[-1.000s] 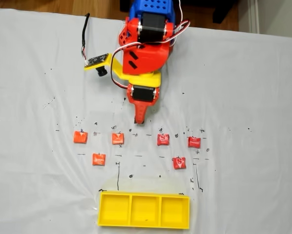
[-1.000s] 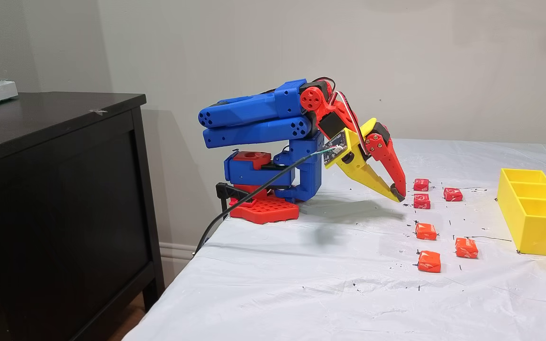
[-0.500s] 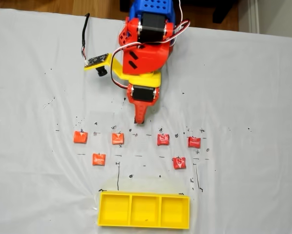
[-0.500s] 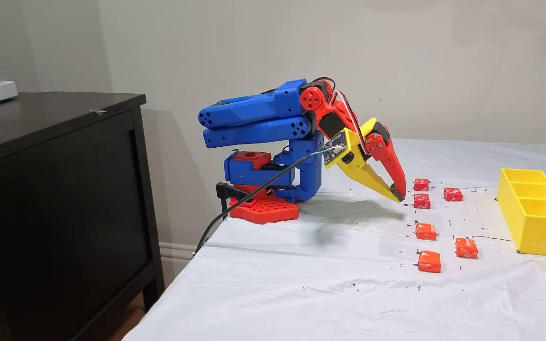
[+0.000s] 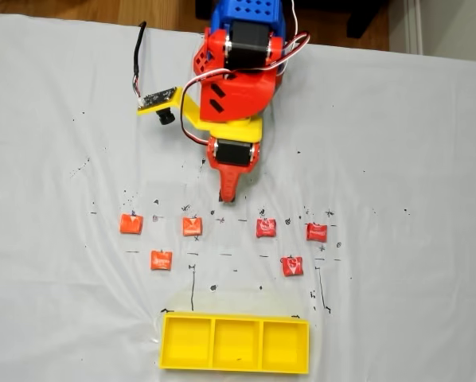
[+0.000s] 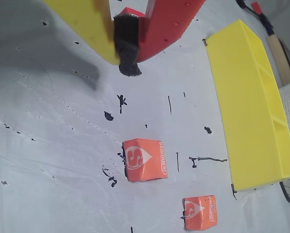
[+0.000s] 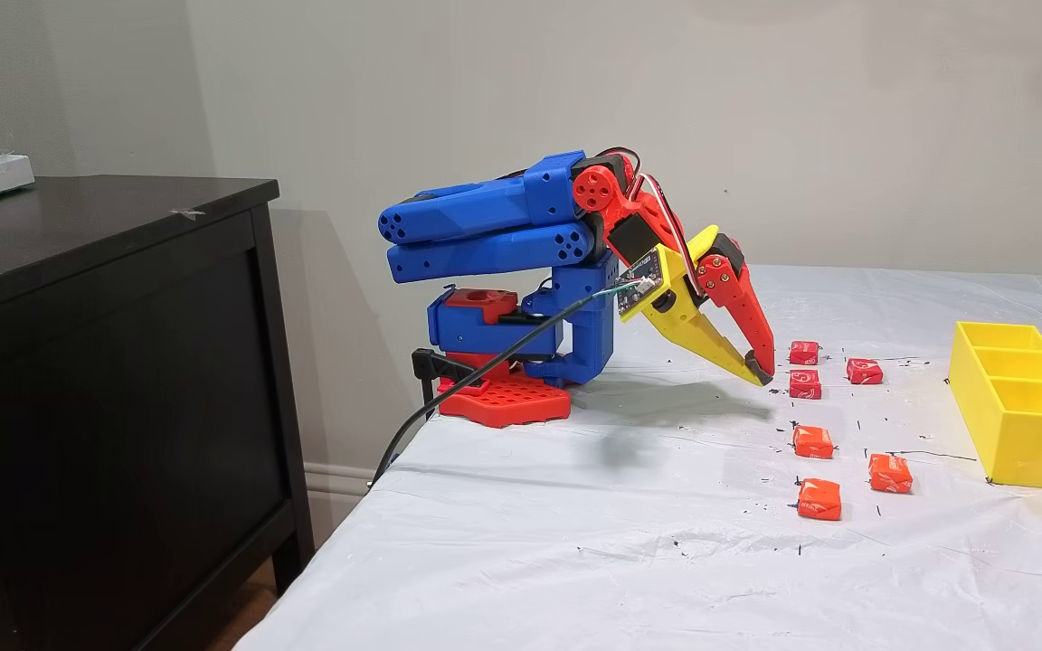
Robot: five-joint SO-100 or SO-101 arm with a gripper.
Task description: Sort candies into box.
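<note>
Nothing visibly changes between the earlier pictures and now. From where I stand, the red-and-yellow plastic pincer [image 7: 761, 373] sits at the same spot as a second ago, tips together just above the white-covered tabletop [image 7: 666, 524], and the folded blue arm [image 7: 485, 231] behind it has not shifted. The six small orange-red wrapped candies [image 5: 192, 226] lie exactly where they lay, and the long bright-yellow three-compartment plastic tray [image 5: 235, 344] has not moved either.
</note>
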